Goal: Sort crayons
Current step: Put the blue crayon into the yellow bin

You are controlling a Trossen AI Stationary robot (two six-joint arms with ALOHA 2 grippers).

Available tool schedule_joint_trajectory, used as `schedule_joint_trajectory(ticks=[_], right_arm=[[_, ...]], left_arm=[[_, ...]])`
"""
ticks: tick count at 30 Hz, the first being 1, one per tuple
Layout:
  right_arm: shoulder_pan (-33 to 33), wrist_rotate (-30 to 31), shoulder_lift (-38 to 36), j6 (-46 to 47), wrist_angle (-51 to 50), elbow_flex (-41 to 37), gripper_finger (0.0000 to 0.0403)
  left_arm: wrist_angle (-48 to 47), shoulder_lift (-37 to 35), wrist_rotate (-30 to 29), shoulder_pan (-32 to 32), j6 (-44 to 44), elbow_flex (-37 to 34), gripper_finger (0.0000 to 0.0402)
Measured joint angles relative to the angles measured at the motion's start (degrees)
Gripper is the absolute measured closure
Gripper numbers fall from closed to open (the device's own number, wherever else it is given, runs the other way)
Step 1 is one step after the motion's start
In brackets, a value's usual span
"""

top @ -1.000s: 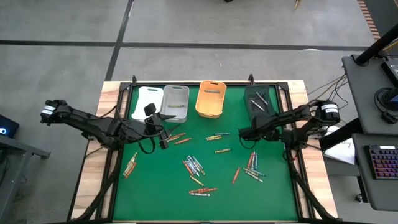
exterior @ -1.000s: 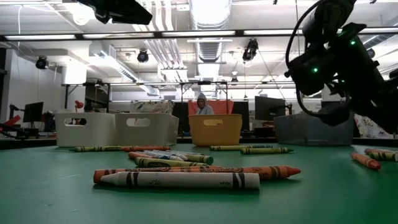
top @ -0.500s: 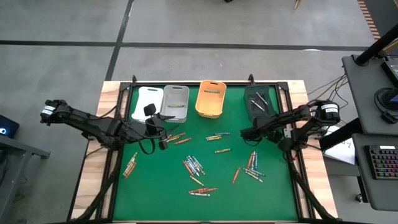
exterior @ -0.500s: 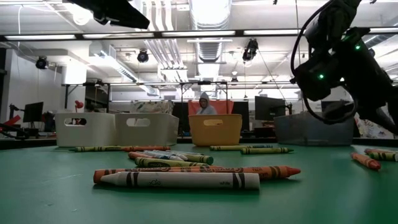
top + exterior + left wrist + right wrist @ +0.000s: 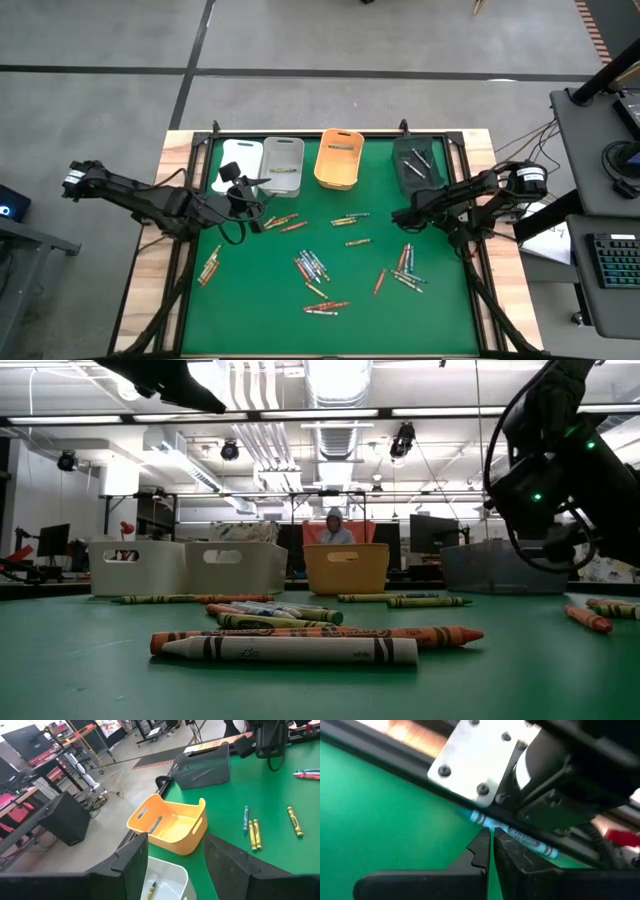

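The left gripper (image 5: 237, 182) has been drawing back from the green mat toward the far edge and is now hanging over the near end of the white bin (image 5: 240, 150). Its fingers are standing partly open with nothing between them. The left wrist view is showing a yellowish crayon (image 5: 150, 890) lying in the grey bin, so one drop looks done and this arm is free for another pick.

The grey bin (image 5: 284, 158) is sitting just beside the white one. The orange bin (image 5: 324, 168) is standing next along, with the black bin (image 5: 400, 168) farther right.

Most loose crayons (image 5: 312, 266) are still lying scattered across the middle and right of the mat, so much sorting remains.

The right gripper (image 5: 397, 214) has been edging rightward. It is hanging near the black bin, fingers shut with nothing between them, and what looks like a blue crayon (image 5: 520, 836) is lying just beyond their tips. Nothing is blocking its way to that bin.
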Motion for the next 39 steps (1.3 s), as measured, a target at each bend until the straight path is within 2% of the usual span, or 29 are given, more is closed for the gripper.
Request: schedule_joint_trajectory(ticks=[5, 25, 33, 39], right_arm=[[0.0, -0.6, 0.1, 0.1, 5.1, -1.2, 0.0390], [-2.0, 0.4, 5.7, 0.5, 3.8, -1.2, 0.0390], [-4.8, 1.4, 8.4, 0.0, 3.9, -1.8, 0.0390], [-4.9, 1.7, 8.8, -0.4, 7.4, -1.9, 0.0390]], left_arm=[[-0.9, -1.1, 0.0, 0.0, 0.0, 0.0, 0.0229], [-2.5, -1.9, 0.0, 0.0, 0.0, 0.0, 0.0229], [-2.5, -1.9, 0.0, 0.0, -0.5, 0.0, 0.0229], [-2.6, -1.9, 0.0, 0.0, -0.4, 0.0, 0.0229]])
